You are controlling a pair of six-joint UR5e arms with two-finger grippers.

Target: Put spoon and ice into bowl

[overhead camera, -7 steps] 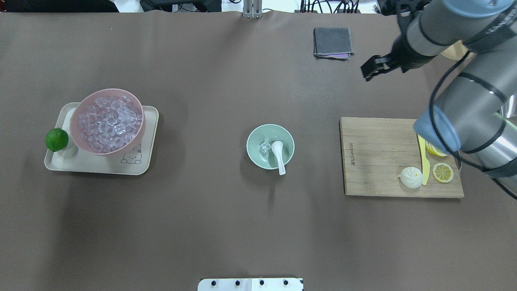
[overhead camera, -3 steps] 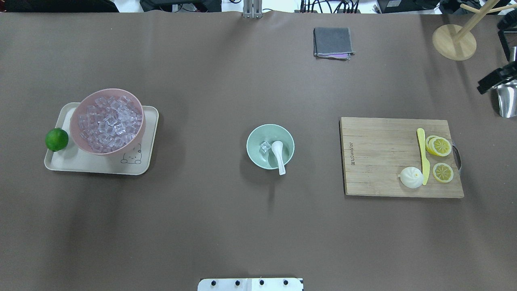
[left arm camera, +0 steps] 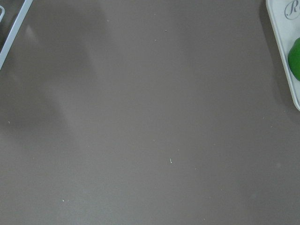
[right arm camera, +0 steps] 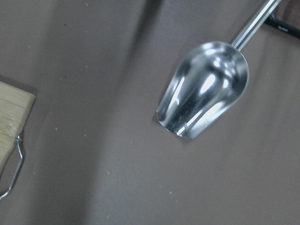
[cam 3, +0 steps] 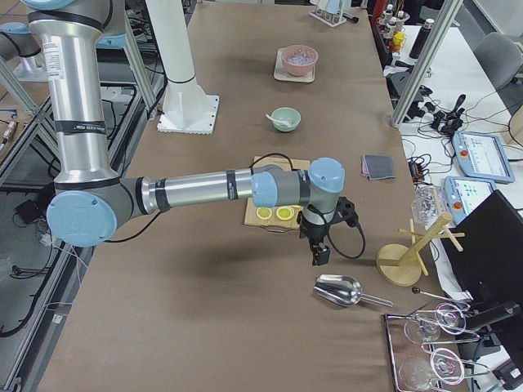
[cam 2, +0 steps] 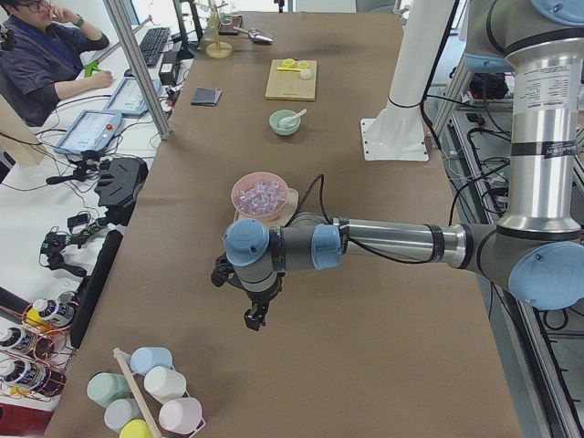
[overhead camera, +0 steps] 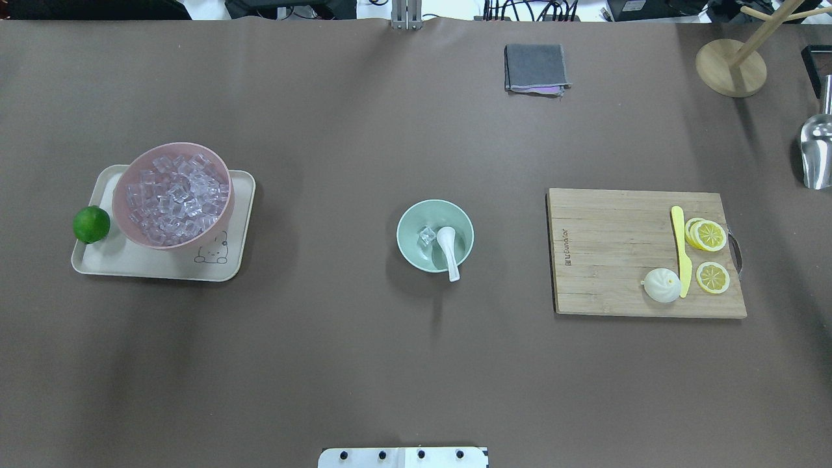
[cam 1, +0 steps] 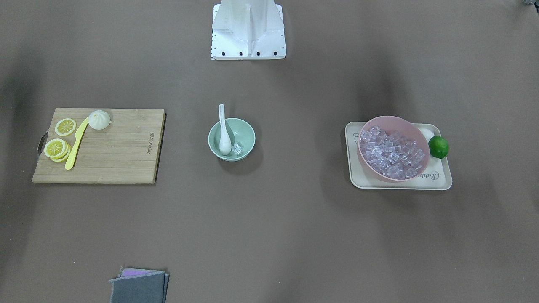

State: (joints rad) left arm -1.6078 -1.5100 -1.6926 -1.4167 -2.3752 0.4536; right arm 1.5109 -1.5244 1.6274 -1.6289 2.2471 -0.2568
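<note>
The mint-green bowl (overhead camera: pixel 435 235) stands at the table's middle, also in the front view (cam 1: pixel 231 139). The white spoon (overhead camera: pixel 448 250) lies in it with its scoop inside and its handle over the rim. One clear ice cube (overhead camera: pixel 426 235) lies in the bowl beside the scoop. My left gripper (cam 2: pixel 255 320) shows only in the exterior left view, far from the bowl, past the tray. My right gripper (cam 3: pixel 317 254) shows in the exterior right view, above the metal scoop (cam 3: pixel 339 290). I cannot tell whether either is open or shut.
A pink bowl (overhead camera: pixel 171 194) full of ice cubes sits on a cream tray (overhead camera: pixel 221 266) with a lime (overhead camera: pixel 91 224). A cutting board (overhead camera: pixel 611 260) holds a yellow knife (overhead camera: pixel 680 250), lemon slices and a bun. A grey cloth (overhead camera: pixel 536 68) and wooden stand (overhead camera: pixel 731 67) lie at the far edge.
My right arm has pulled back to the right and left the overhead view. The bowl, spoon and ice cube have not moved.
</note>
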